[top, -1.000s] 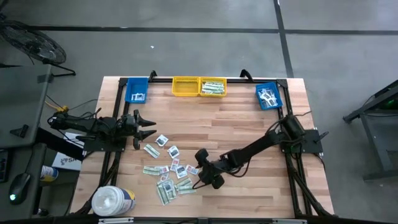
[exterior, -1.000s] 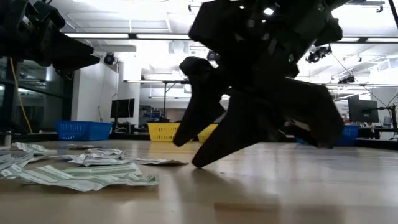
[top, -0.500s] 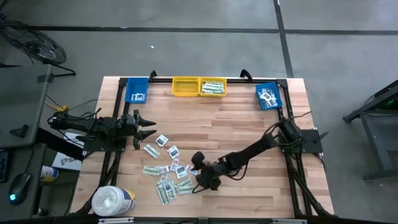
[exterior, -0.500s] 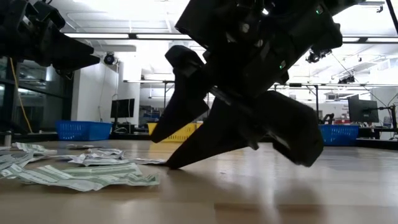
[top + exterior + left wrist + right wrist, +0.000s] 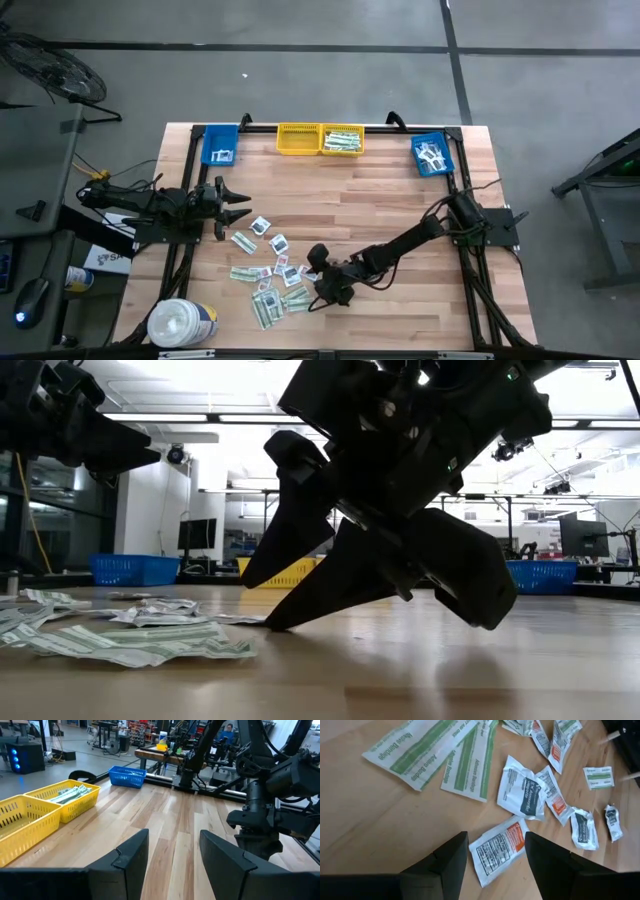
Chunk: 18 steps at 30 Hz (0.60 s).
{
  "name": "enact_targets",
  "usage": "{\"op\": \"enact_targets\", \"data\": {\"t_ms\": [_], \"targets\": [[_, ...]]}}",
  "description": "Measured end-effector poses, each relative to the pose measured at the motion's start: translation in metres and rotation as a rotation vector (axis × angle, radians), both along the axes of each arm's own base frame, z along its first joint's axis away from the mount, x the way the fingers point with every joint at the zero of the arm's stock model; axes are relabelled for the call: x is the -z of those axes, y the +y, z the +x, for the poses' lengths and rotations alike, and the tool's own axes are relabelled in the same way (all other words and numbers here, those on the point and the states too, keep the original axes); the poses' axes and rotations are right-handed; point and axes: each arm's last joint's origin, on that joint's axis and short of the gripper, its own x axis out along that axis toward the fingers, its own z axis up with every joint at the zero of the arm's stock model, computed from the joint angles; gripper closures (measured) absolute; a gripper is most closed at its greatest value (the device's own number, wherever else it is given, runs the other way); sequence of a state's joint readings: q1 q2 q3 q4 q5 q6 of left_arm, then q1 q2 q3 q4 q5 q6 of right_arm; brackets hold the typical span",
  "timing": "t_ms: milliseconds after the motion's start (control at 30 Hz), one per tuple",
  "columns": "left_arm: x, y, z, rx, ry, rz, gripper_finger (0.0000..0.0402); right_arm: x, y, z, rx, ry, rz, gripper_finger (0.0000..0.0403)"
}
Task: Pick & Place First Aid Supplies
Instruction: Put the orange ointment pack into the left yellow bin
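The first aid supplies (image 5: 270, 275) lie loose on the wooden table, left of centre: long green-white strips (image 5: 435, 750) and small white packets. My right gripper (image 5: 316, 283) is open, slanting down at the pile's right edge. Its fingers stand on either side of a white packet with a red mark (image 5: 497, 851), which lies flat. In the low view its tips (image 5: 257, 606) are just above the tabletop. My left gripper (image 5: 240, 205) waits open and level at the table's left, above the pile's far side.
Along the far edge stand a blue bin (image 5: 221, 146), two yellow bins (image 5: 298, 139) (image 5: 342, 139) and another blue bin (image 5: 432, 155), some holding packets. A big white round tub (image 5: 180, 322) sits at the near left corner. Bare wood lies to the right of the pile.
My right gripper has sunk toward the table and moved a little toward the left, onto the pile's edge, rolling slightly as it went. Its fingers stay open. The packets have not moved.
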<state>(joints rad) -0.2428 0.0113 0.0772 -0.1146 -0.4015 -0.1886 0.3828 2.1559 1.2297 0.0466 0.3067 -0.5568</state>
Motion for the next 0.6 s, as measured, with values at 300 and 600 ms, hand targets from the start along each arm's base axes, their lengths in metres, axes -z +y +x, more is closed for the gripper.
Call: {"op": "enact_targets", "data": {"t_ms": [300, 600], "targets": [[0.0000, 0.0000, 0.0000, 0.000, 0.000, 0.000, 0.0224, 0.0011, -0.0043, -0.0009, 0.023, 0.014, -0.030, 0.0219], [0.0000, 0.0000, 0.0000, 0.000, 0.000, 0.000, 0.0224, 0.0023, -0.0051, -0.0022, 0.022, 0.032, -0.035, 0.0289]]}}
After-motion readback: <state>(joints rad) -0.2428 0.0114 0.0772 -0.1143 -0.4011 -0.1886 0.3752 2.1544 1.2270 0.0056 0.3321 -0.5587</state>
